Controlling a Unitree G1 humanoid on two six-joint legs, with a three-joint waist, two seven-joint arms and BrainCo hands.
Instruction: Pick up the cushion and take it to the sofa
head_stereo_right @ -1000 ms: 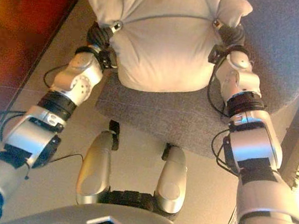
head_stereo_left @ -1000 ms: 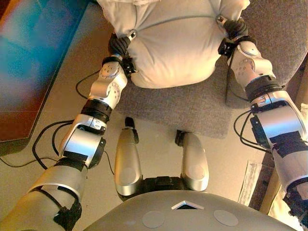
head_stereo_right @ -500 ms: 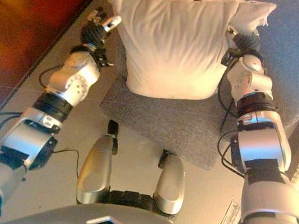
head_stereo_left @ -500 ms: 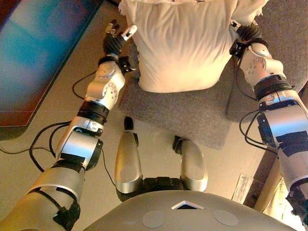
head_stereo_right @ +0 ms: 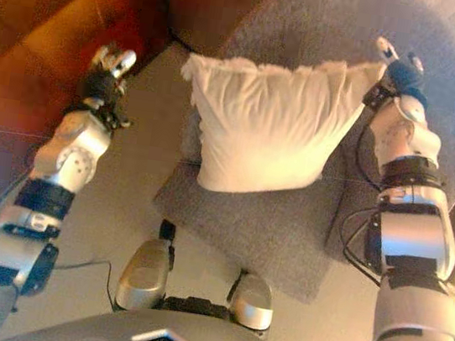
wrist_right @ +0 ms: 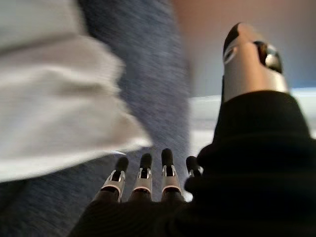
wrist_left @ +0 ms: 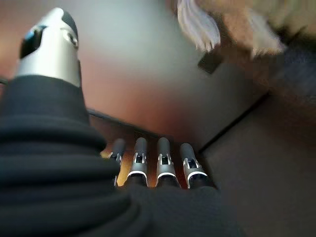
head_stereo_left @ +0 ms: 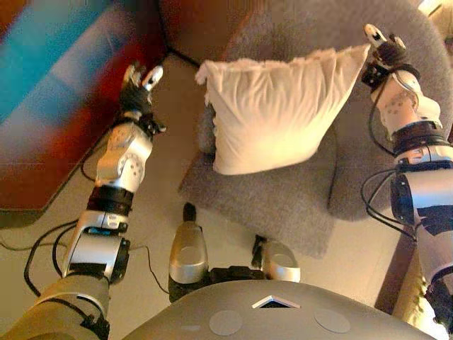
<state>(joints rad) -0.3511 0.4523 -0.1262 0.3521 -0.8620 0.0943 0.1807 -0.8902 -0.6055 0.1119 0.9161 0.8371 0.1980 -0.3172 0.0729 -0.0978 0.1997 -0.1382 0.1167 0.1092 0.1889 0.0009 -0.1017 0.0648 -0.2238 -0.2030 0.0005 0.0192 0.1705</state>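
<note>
Cushion (head_stereo_left: 272,113) on grey sofa (head_stereo_left: 396,28), lower edge blurred.

A home living room, by the look of it. A rounded grey fabric armchair (head_stereo_left: 297,191) with a curved back stands on a pale smooth floor (head_stereo_left: 163,205), with a plump cream frilled cushion (head_stereo_left: 276,113) on its seat. A dark reddish-brown cabinet (head_stereo_right: 35,33) stands beside it.

Open floor (head_stereo_left: 166,134) between left hand (head_stereo_left: 134,88) and cushion (head_stereo_left: 272,110); cushion itself filling the grey chair's (head_stereo_left: 283,191) seat, up against right hand (head_stereo_left: 382,49).
</note>
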